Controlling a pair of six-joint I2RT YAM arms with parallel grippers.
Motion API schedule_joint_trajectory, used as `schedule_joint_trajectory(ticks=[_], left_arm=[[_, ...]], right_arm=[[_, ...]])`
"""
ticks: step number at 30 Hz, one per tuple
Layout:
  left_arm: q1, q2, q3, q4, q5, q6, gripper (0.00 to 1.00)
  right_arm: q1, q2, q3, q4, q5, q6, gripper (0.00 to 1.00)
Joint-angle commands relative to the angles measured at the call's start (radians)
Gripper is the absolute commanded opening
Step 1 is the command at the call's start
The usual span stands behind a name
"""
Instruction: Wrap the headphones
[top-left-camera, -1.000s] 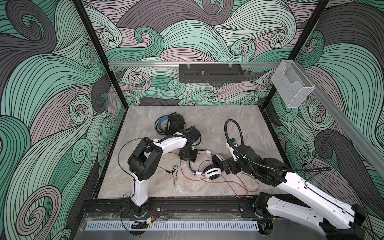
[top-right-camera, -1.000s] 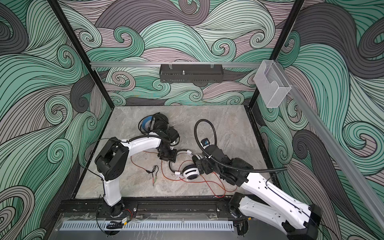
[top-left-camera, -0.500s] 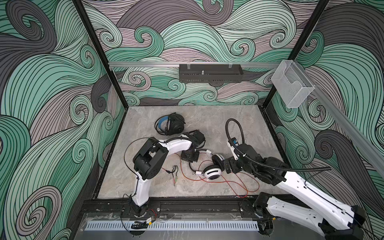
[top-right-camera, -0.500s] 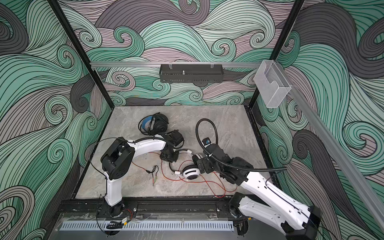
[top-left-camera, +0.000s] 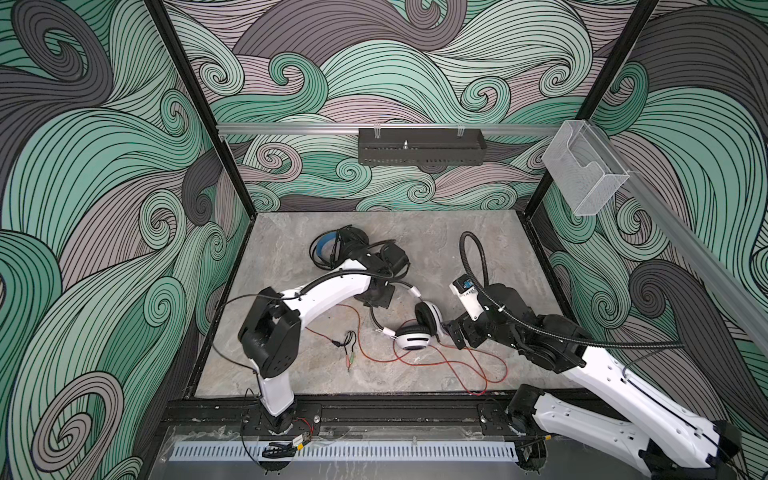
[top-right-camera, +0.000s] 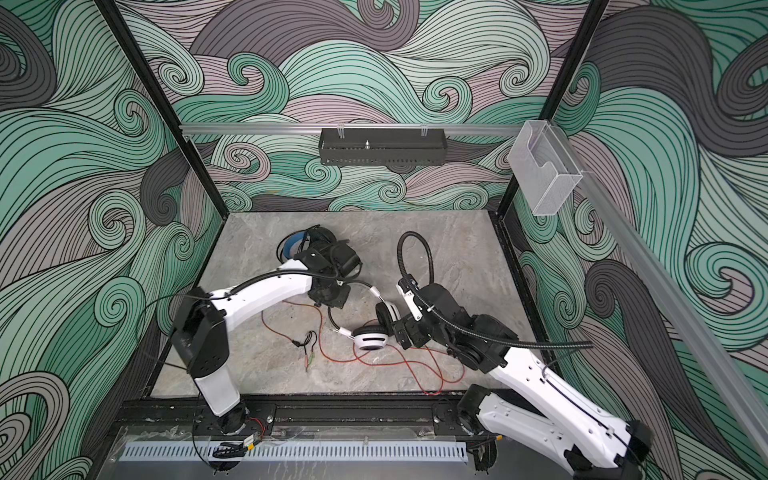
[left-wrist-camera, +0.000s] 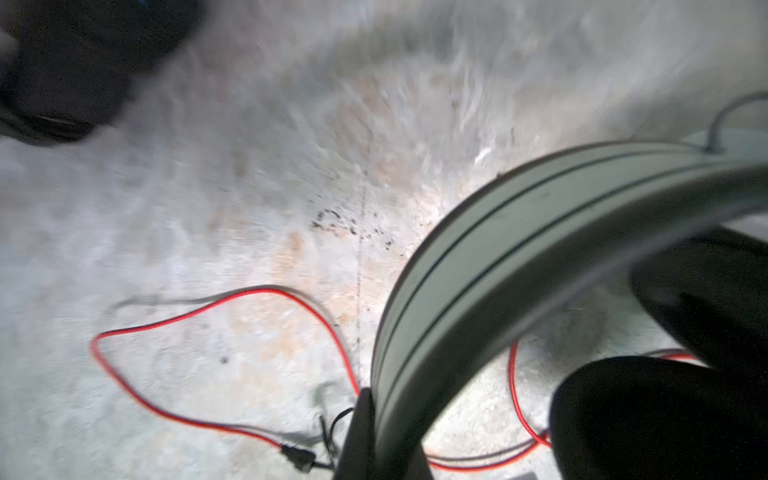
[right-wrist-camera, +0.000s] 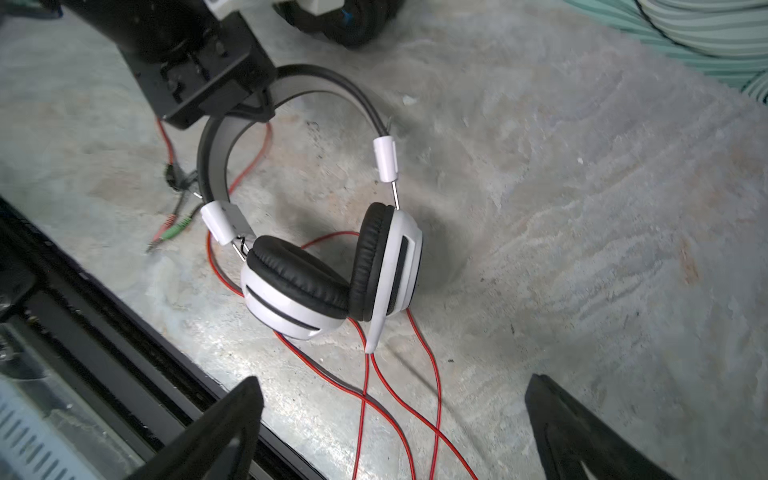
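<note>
Left claw (top-left-camera: 379, 296) has just snapped together on the headband (right-wrist-camera: 320, 81) of the white headset (top-left-camera: 415, 337). A second ago it was half spread and only coming onto the band. Now the wrist view shows the grey band running right between my fingers (left-wrist-camera: 359, 432), so I judge the grab done.

The pinch sits on the upper part of the arch. Both ear cups rest on the desk (top-left-camera: 440, 241) below it, cushions turned toward each other, near the middle and toward the front. The black headset (top-left-camera: 332, 249) lies where it lay before, toward the back and left of middle, apart from the white one. My wrist passes over it in both top views, but my claw is not on it.

Right claw (right-wrist-camera: 395, 380) is spread wide, as it has been all this second. It hangs just beside the ear cups on their right and holds nothing.

The red cable (left-wrist-camera: 266, 290) is not wrapped at all. It loops loose over the desk in front of the cups, runs out toward the front right edge, and trails back left to the plugs (right-wrist-camera: 176, 227), which lie free on the desk near my left forearm.

With the band held fast the headset now has an anchor, so the wrapping itself can begin. I think my free right claw should go for the cable near the cups and start winding it. The risk I see is the thin cable slipping out of a pinch, or the cups dragging across the desk when the slack comes tight.
</note>
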Motion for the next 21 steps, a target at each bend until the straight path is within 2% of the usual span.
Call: schedule_joint_trajectory(ticks=[1,6,11,16,21], left_arm=[[0.031,-0.143,0.119,-0.108,-0.071,0.087,0.0],[0.101,-0.245,0.222,-0.16,-0.095,0.133,0.0],[0.122,-0.304,0.317,-0.178,-0.126,0.149,0.0],[0.129,-0.31,0.384,-0.212,-0.094,0.119,0.0],[0.135,-0.315,0.437,-0.238,-0.088,0.101,0.0]], right_arm=[[-0.004,-0.042,0.054,0.054,-0.122,-0.127,0.99],[-0.004,-0.051,0.064,0.114,-0.212,-0.175,0.99],[-0.01,-0.04,0.064,0.203,-0.179,-0.185,0.99],[-0.022,0.027,0.068,0.257,-0.284,-0.22,0.99],[-0.041,0.071,0.033,0.333,-0.292,-0.202,0.96]])
